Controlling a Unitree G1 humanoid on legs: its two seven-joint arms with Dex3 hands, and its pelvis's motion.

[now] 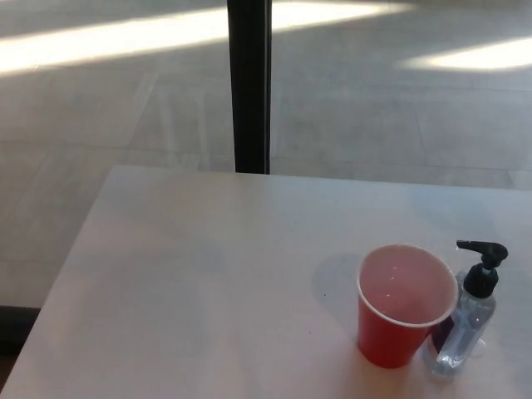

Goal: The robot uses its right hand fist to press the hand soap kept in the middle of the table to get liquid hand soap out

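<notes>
No robot hand in frame rn, neither left nor right, so can't tell if the right is fisted or spread

Soap bottle [468, 320] sits lower right of frame, not mid-table as the task says. Clear body, black pump head [482, 259] on top, spout pointing toward pic left. Bottle upright, pump looks released (judgement, stem detail too small to be sure)

Red cup [405, 304] is just left of the bottle, touching or nearly so, can't tell which. Rim sits under the spout side, so prob placed there to catch the soap. Inside looks pale, small drops of liquid visible, but lighting is washed out

Table [208, 283] is light-coloured, otherwise bare across left and centre. Black post [249, 83] at upper centre stands on the floor [100, 125] behind the table's far edge, sun stripes along top of frame

Step in hand, my read: press is done, right hand has been at the pump top and gone back out to pic right. Risks if pressing again: bottle is close to the lower right edge of view and of the table, off-axis push could tip it or knock the cup. Any further press has to be vertical and centred on the pump, not on the spout
</notes>
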